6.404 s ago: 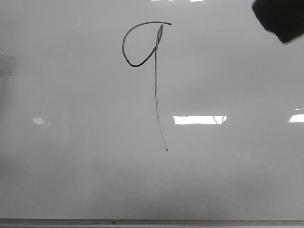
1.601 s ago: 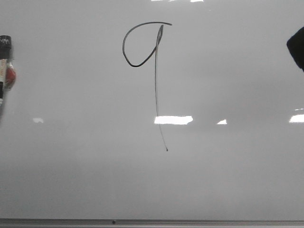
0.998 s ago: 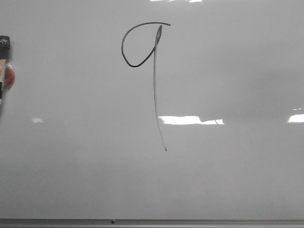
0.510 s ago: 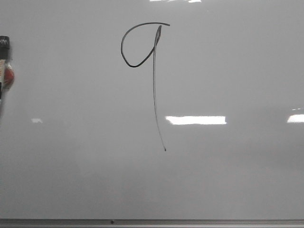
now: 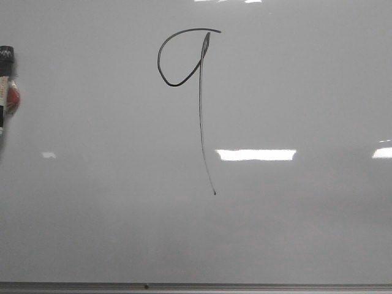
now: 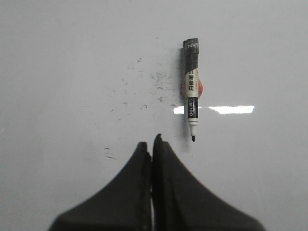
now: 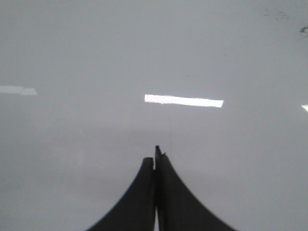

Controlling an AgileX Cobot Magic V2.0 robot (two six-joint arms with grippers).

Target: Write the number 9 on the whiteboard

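Note:
The number 9 (image 5: 199, 92) is drawn in thin black line on the whiteboard (image 5: 294, 226), a loop at the top and a long stem tapering down to a dot. A black-capped marker (image 5: 6, 86) lies at the board's far left edge; it also shows in the left wrist view (image 6: 191, 91), uncapped tip down, lying free on the board. My left gripper (image 6: 151, 144) is shut and empty just short of the marker's tip. My right gripper (image 7: 155, 156) is shut and empty over bare board. Neither gripper shows in the front view.
A grey metal frame strip (image 5: 196, 286) runs along the board's near edge. Bright light reflections (image 5: 255, 155) lie across the board. Faint black smudges (image 6: 144, 91) mark the board next to the marker.
The dark arm at the upper right has left the front view. The marker has appeared at the left edge and lies still. The reflections have shifted slightly.

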